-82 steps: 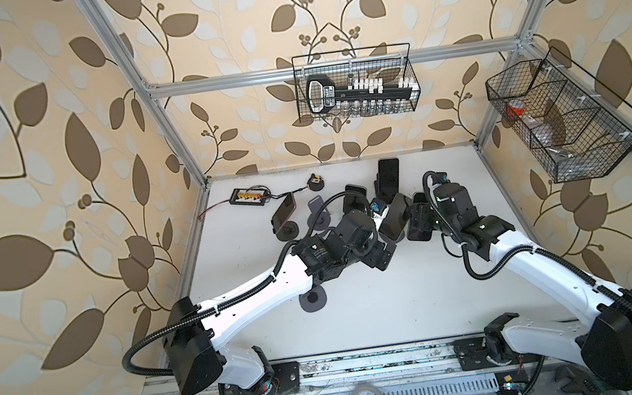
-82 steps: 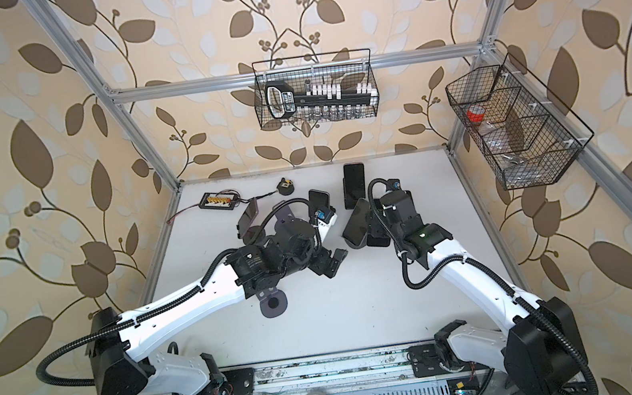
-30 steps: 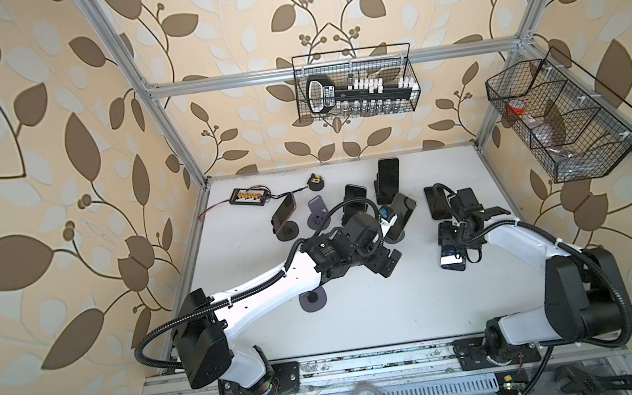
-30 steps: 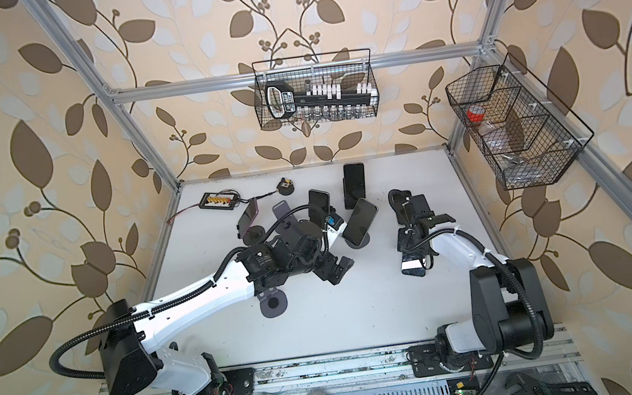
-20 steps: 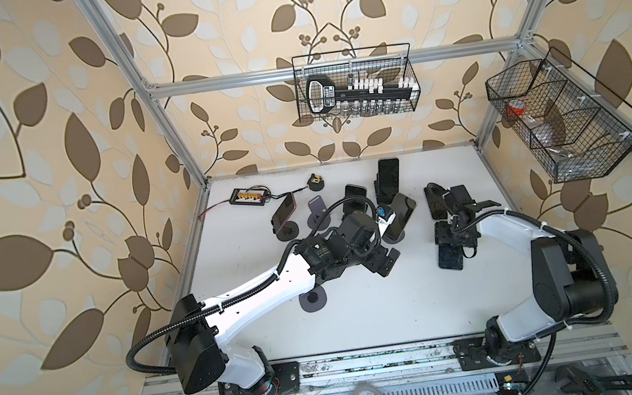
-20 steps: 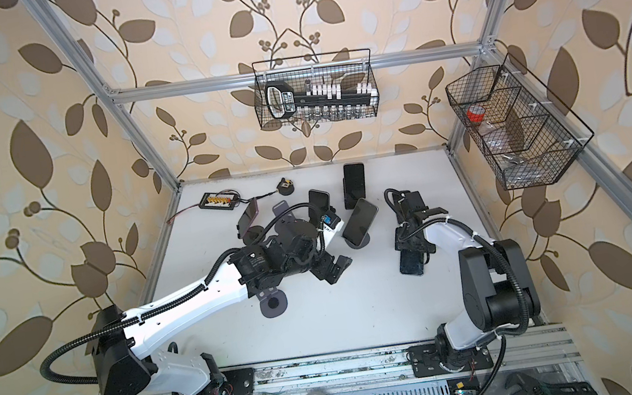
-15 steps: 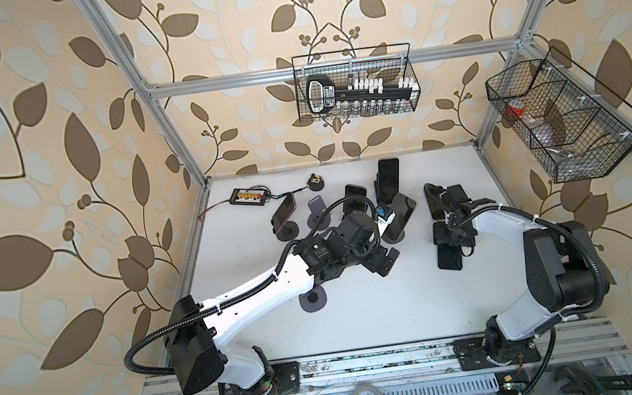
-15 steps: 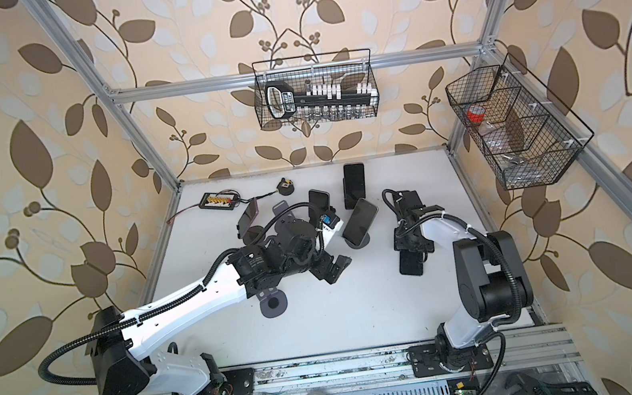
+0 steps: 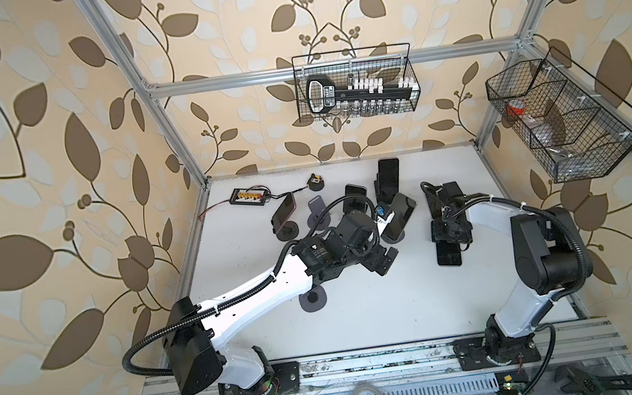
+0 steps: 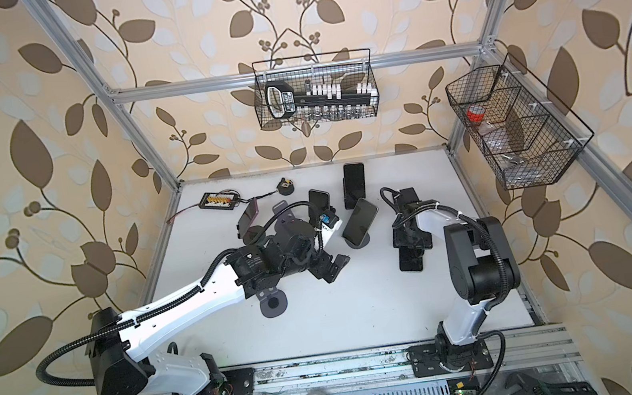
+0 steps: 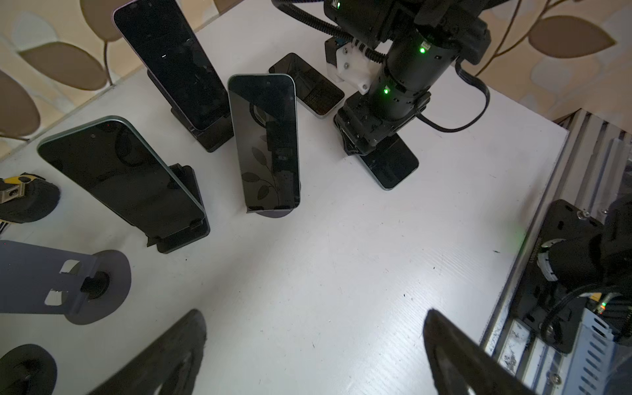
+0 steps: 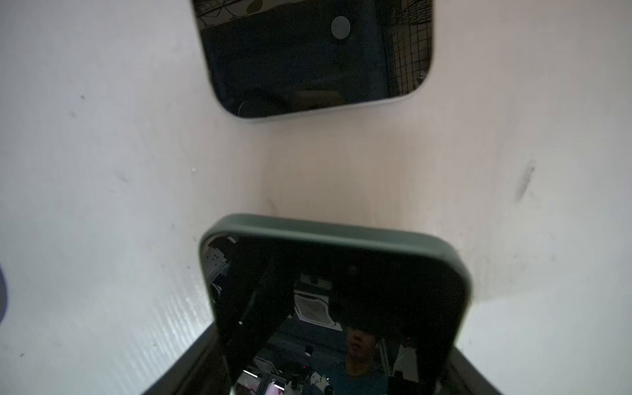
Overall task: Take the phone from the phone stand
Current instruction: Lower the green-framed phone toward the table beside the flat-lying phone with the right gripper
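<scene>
My right gripper [image 9: 448,239] [image 10: 412,250] [image 12: 333,359] is shut on a dark phone in a green case [image 9: 450,259] [image 10: 412,265] [image 11: 393,167] [image 12: 335,294]. It holds the phone flat and low at the table's right, away from the stands; I cannot tell whether it touches the table. Another phone [image 12: 314,54] [image 11: 307,85] lies flat just beyond. An empty grey phone stand [image 9: 318,213] [image 11: 68,284] stands at the back. A second empty one [image 9: 313,300] [image 10: 274,304] sits by my left arm. My left gripper [image 9: 382,260] [image 10: 333,268] [image 11: 313,318] hangs open over bare table.
Several phones lean on stands in the middle back [image 9: 397,216] [image 9: 388,173] [image 9: 354,197] [image 9: 285,216]. A small circuit board with wires [image 9: 249,194] lies at the back left. Wire baskets hang on the back wall [image 9: 355,84] and the right wall [image 9: 563,117].
My right gripper has carried the phone from the cluster of stands out to the right and low, and its arm has folded back. The left arm has barely moved and stays open.
</scene>
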`<move>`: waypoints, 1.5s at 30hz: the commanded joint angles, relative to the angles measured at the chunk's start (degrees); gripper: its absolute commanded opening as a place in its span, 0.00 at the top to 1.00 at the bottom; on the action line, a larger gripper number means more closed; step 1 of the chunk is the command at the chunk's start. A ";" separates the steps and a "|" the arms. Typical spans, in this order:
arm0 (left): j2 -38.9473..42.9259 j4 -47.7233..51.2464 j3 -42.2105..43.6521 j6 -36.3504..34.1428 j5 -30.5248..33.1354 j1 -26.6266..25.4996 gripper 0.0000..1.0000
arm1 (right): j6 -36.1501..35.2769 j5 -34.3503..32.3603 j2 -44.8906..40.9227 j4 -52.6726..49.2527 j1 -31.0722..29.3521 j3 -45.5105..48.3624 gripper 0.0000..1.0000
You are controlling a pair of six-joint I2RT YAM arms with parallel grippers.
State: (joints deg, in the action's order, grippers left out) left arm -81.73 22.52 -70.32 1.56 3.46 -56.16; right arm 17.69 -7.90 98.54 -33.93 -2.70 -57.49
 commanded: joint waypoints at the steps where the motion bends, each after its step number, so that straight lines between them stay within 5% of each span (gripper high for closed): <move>1: 2.01 -0.57 -0.11 -0.95 0.75 0.18 0.01 | -0.64 -1.90 2.14 -0.03 0.35 -0.22 0.51; 22: 2.42 -0.51 0.01 -1.05 1.54 -0.35 0.01 | -0.10 -1.87 2.87 -0.04 0.83 0.56 0.29; 45: 2.70 -0.48 0.19 -1.39 2.30 -1.14 0.01 | 3.17 2.57 -2.60 -1.38 1.65 5.57 0.34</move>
State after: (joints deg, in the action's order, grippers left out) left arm -81.25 22.52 -70.19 1.39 4.93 -56.71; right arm 19.68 -5.76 96.29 -31.40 -1.21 -54.26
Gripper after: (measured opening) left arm 0.989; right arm 0.717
